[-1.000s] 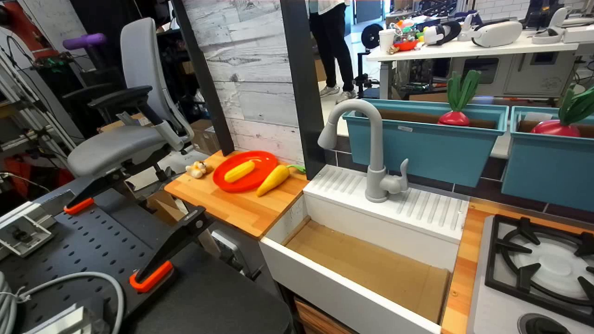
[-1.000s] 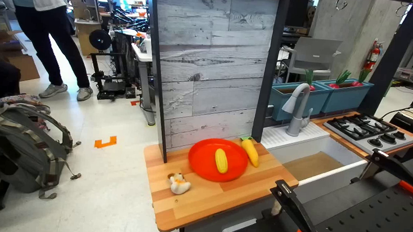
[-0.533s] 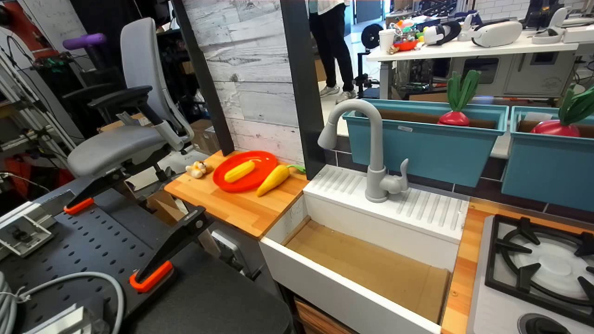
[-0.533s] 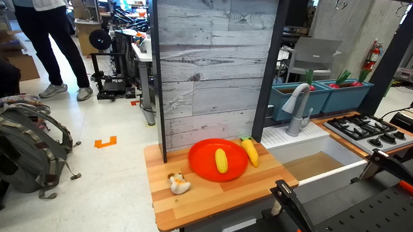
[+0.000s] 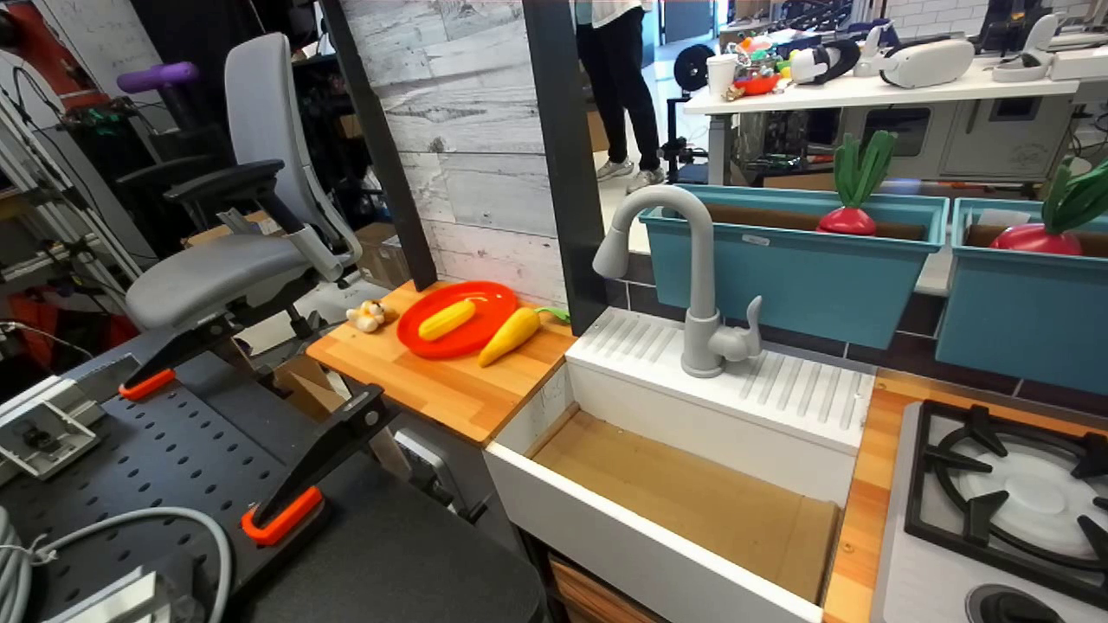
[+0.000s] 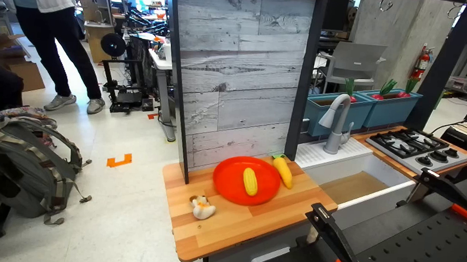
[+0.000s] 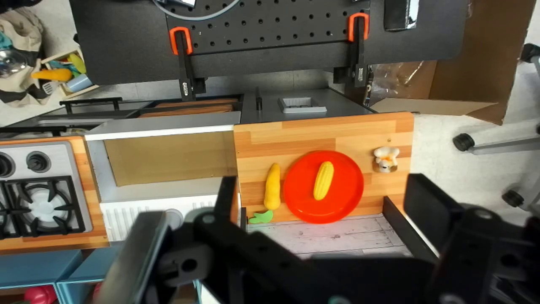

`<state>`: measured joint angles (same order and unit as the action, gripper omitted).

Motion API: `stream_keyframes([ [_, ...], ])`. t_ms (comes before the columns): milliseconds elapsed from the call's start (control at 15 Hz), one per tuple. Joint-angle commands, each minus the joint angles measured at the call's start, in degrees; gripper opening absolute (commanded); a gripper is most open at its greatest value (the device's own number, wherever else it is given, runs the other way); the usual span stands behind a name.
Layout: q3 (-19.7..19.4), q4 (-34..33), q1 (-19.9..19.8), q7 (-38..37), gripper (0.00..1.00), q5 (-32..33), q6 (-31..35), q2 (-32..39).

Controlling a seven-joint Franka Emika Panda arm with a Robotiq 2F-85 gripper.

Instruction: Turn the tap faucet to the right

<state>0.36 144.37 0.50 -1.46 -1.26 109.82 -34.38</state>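
Wrist view: the gripper [image 7: 324,192] has its fingers [image 7: 428,207] spread wide. The tap faucet [image 5: 702,260], seen in both exterior views, stands upright at the back edge of the bench [image 5: 450,389]: matte grey, thick-tubed, arched in an inverted U, its flared nozzle [image 5: 611,254] angled toward the end with the red plate [image 5: 498,303].

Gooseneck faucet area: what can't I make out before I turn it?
Gooseneck faucet: mostly hidden in the wrist view by the gripper.
Lever handle: not identifiable in the wrist view, behind the gripper.
Gripper: out of frame in both exterior views; its gap to the faucet is unclear.
Cardboard sink floor: near part hidden in an exterior view by the sink's front wall.
Cooktop: cut off by the picture's edges in an exterior view.
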Motion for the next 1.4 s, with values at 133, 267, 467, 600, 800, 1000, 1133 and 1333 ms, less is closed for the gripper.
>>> stream_keyframes([
  [133,0.1,-0.1,-0.1,0.1,1.0,0.0,-0.1,0.0],
  [267,0.1,-0.1,-0.1,0.1,1.0,0.0,-0.1,0.0],
  [467,0.1,-0.1,-0.1,0.1,1.0,0.0,-0.1,0.0],
  [600,0.1,-0.1,-0.1,0.1,1.0,0.0,-0.1,0.0],
  [800,-0.2,-0.5,-0.4,0.0,1.0,0.0,0.3,1.2],
  [1000,-1.7,-1.4,-1.0,0.0,1.0,-1.2,5.0,5.3],
  [1133,-2.5,-2.6,-1.5,-0.8,1.0,-1.5,8.2,9.3],
  [1333,-3.7,-5.4,-2.6,-2.5,1.0,-2.3,13.7,17.0],
])
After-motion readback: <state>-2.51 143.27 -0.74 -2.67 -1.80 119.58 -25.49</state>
